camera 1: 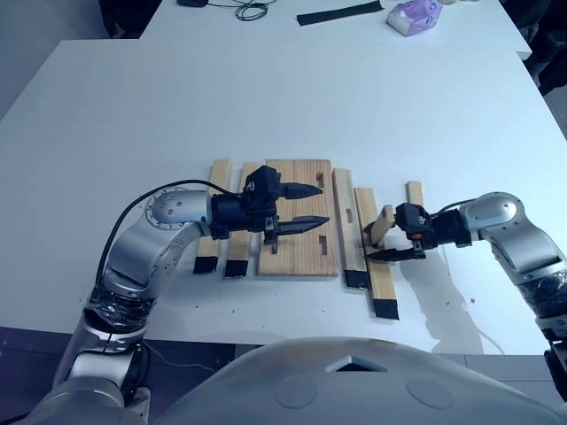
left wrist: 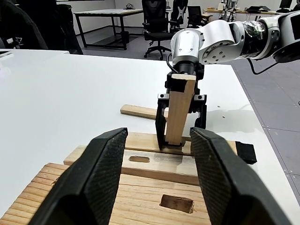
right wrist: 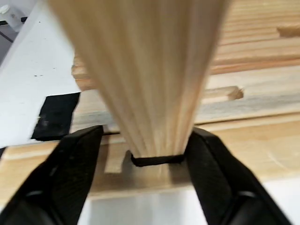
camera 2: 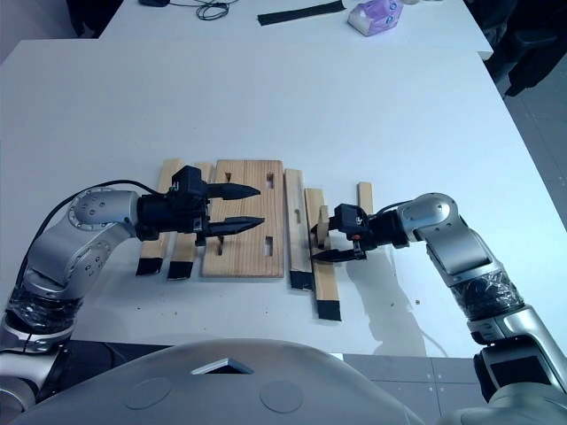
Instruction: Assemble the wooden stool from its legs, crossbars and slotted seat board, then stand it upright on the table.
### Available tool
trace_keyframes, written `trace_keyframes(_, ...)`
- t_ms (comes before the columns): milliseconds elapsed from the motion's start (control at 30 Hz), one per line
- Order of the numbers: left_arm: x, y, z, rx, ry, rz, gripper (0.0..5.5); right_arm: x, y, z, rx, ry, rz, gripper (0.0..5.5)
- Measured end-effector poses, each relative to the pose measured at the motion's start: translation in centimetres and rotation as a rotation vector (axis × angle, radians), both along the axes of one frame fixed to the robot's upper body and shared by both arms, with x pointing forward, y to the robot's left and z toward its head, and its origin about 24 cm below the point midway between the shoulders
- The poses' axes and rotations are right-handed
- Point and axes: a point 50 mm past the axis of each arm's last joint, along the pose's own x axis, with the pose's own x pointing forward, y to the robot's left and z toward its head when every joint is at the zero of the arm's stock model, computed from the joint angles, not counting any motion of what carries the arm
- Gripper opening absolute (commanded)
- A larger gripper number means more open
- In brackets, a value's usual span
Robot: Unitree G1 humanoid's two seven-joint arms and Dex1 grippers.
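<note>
On the white table (camera 1: pixel 133 115) the slotted seat board (camera 1: pixel 306 257) lies flat near the front edge. Two legs (camera 1: pixel 237 255) with black ends lie just beside it on the left. Two more, the slotted leg (camera 1: pixel 345 232) and the outer leg (camera 1: pixel 381 285), lie on the right. The left gripper (camera 1: pixel 321 204) hangs over the seat board with its fingers apart and nothing between them. The right gripper (camera 1: pixel 385 239) is open around a short crossbar (camera 1: pixel 384 219), which stands up with a small tilt over the outer leg. A spare crossbar (camera 1: pixel 414 193) lies flat just to the right. From the left wrist, the two black fingers (left wrist: pixel 101 173) stand wide apart above the seat board (left wrist: pixel 140 206). Past them the short crossbar (left wrist: pixel 180 105) stands up on end between the right gripper's fingers. From the right wrist, a finger (right wrist: pixel 70 180) stands on each side of the short crossbar (right wrist: pixel 145 70), and its lower end is down on the outer leg (right wrist: pixel 262 150).
</note>
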Motion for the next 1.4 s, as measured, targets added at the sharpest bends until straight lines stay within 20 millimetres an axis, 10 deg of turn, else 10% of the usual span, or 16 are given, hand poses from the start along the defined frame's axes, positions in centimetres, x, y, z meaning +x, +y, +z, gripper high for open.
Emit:
trace_keyframes(600,0.5,0.4,-0.3,0.022,-0.028,0.025,2.48,1.9,-1.5,0.3,0.036,-0.152,-0.197,4.20)
trace_keyframes(800,0.6,0.5,-0.3,0.020,-0.037,0.029,2.48,2.3,-1.6,3.2,0.155,-0.167,-0.264,3.41)
trace_keyframes(1033,0.6,0.5,-0.2,0.016,-0.046,0.028,2.48,0.8,-1.3,4.1,0.178,-0.086,-0.222,3.41)
trace_keyframes(1400,0.5,0.5,-0.1,0.016,-0.062,0.018,2.48,1.9,-1.6,10.7,0.401,-0.147,-0.300,3.41)
